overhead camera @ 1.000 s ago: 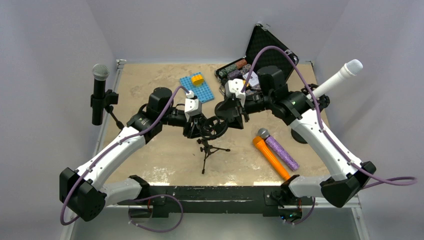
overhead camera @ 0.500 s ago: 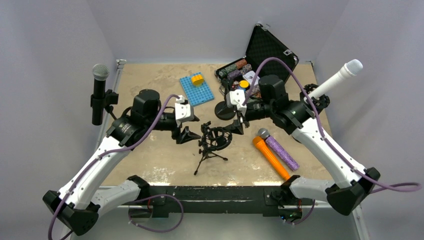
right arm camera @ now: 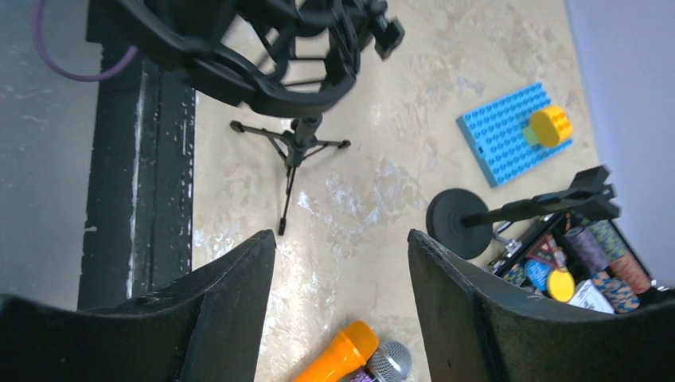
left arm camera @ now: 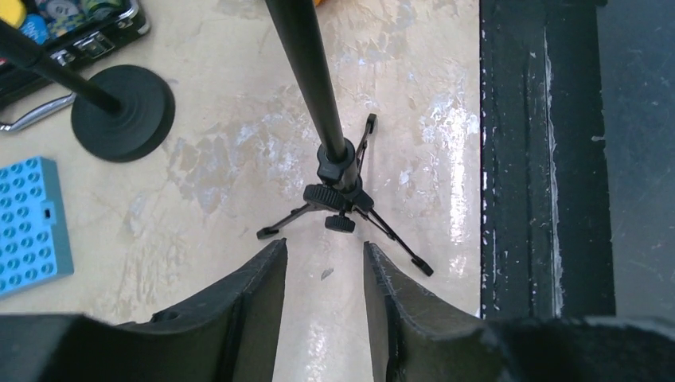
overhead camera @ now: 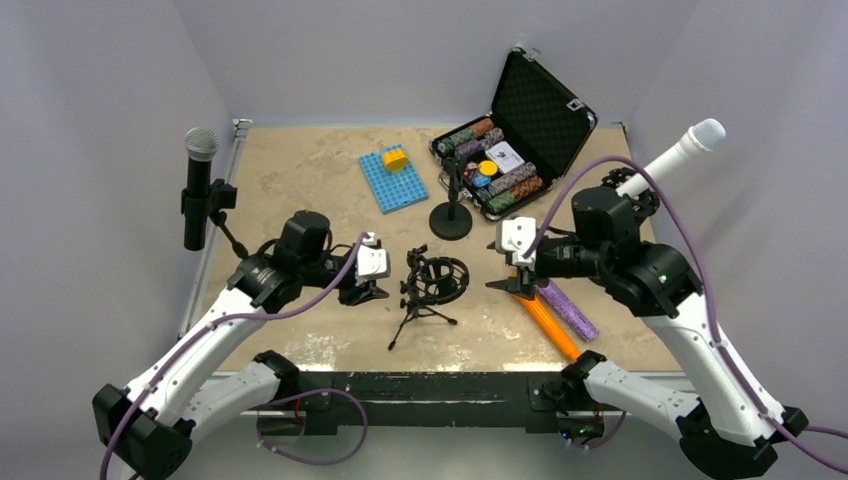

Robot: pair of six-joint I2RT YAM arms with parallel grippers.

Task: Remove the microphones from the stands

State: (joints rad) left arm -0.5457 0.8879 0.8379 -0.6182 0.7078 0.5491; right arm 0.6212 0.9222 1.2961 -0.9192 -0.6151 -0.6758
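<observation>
At the far left edge, the black microphone [overhead camera: 200, 160] stands upright in its clip [overhead camera: 208, 197], but I judge the left arm's job to be at the tripod stand. The left gripper [left arm camera: 325, 256] hangs low beside the tripod stand [overhead camera: 418, 312], its jaws a little apart with nothing between them. The tripod's shock mount [overhead camera: 442, 277] looks empty to me. The right gripper [right arm camera: 342, 251] is spread wide, also empty, above the orange microphone [overhead camera: 550, 325] and purple microphone [overhead camera: 570, 312] lying on the table. At the far right, the white microphone [overhead camera: 680, 152] sits tilted in its holder.

To do this well, I would widen the jaws, close them on the tripod stand, then hold it steady so it does not tip.
</observation>
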